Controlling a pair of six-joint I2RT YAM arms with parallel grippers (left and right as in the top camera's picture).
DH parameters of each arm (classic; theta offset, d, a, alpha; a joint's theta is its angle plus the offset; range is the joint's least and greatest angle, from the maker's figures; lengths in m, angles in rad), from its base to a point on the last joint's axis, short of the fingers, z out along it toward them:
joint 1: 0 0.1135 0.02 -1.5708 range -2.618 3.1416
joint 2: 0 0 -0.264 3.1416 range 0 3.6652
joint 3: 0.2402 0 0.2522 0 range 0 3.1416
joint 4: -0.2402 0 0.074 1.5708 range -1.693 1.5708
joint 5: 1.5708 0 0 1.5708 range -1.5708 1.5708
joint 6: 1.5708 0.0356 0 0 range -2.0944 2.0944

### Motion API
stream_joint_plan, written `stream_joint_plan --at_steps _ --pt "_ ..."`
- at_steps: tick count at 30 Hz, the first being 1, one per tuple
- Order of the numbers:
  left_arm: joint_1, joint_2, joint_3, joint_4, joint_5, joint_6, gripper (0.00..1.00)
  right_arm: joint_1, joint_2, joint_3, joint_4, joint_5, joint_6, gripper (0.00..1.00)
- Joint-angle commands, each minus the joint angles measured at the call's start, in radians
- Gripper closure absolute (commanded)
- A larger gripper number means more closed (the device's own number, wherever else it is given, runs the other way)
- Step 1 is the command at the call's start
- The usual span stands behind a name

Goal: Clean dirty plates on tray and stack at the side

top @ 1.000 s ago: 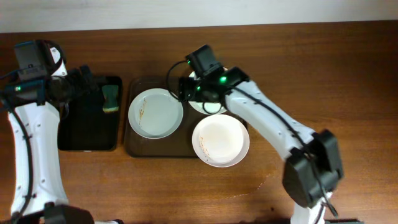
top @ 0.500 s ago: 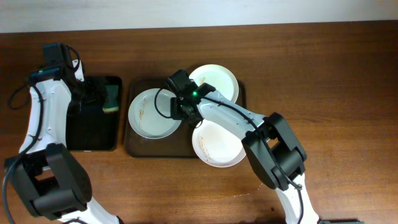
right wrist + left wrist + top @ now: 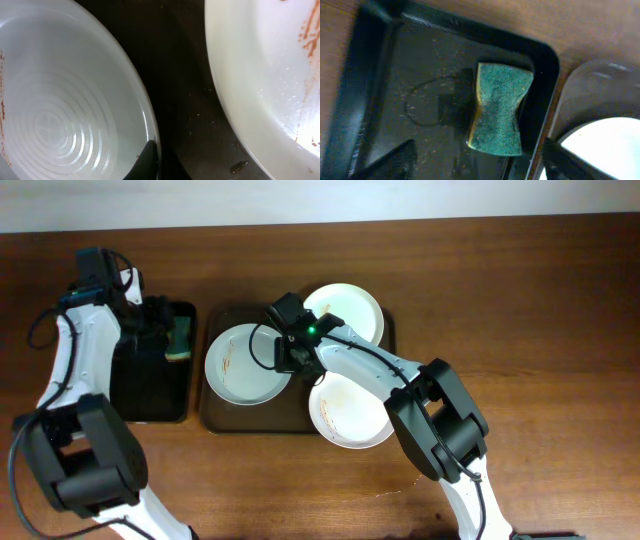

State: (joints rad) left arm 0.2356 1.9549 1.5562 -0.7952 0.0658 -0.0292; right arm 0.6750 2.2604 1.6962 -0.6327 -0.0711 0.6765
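My right gripper [image 3: 290,352] sits low over the brown tray [image 3: 220,416], at the right rim of the left plate [image 3: 245,365]. The wrist view shows 2 dark fingertips [image 3: 147,160], closed on that rim from both sides.

The tray lies left of the middle of the worktop [image 3: 520,300], nearer its back edge, and carries 3 white plates. The left plate has thin brown streaks on its left side. The back plate [image 3: 348,310] is just beside my gripper toward the back edge. The front plate [image 3: 355,410], also streaked, overhangs the tray's front right corner.

My left gripper [image 3: 480,165] hangs spread wide and grasping nothing over the black tray [image 3: 140,395] near the worktop's back left corner. The green sponge [image 3: 499,107] lies just ahead of its fingers, apart from them.
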Motion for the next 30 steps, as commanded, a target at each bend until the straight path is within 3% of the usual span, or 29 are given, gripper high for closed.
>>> stream_joint_plan --at_steps 1,11,13,17,18,21,30 --pt "-0.005 0.110 0.014 0.028 0.018 0.022 0.43 0.005 0.036 -0.002 -0.023 0.017 -0.018 0.95" --pt "-0.058 0.222 0.016 0.182 0.028 0.023 0.45 0.005 0.036 -0.002 -0.020 0.043 -0.017 0.95" --pt "-0.061 0.222 0.016 0.190 0.028 0.023 0.50 0.005 0.036 -0.002 -0.016 0.043 -0.017 0.95" --pt "-0.061 0.222 0.016 0.182 0.027 0.023 0.76 0.005 0.036 -0.002 -0.014 0.043 -0.017 0.95" --pt "-0.061 0.223 0.015 0.182 0.012 0.023 0.98 0.005 0.036 -0.002 -0.013 0.043 -0.017 0.95" --pt "-0.061 0.224 -0.007 0.180 -0.093 0.023 0.99 0.005 0.036 -0.002 -0.014 0.043 -0.017 0.95" --pt "-0.063 0.224 -0.015 0.134 -0.077 0.023 0.99 0.005 0.036 -0.002 -0.005 0.012 -0.017 0.96"
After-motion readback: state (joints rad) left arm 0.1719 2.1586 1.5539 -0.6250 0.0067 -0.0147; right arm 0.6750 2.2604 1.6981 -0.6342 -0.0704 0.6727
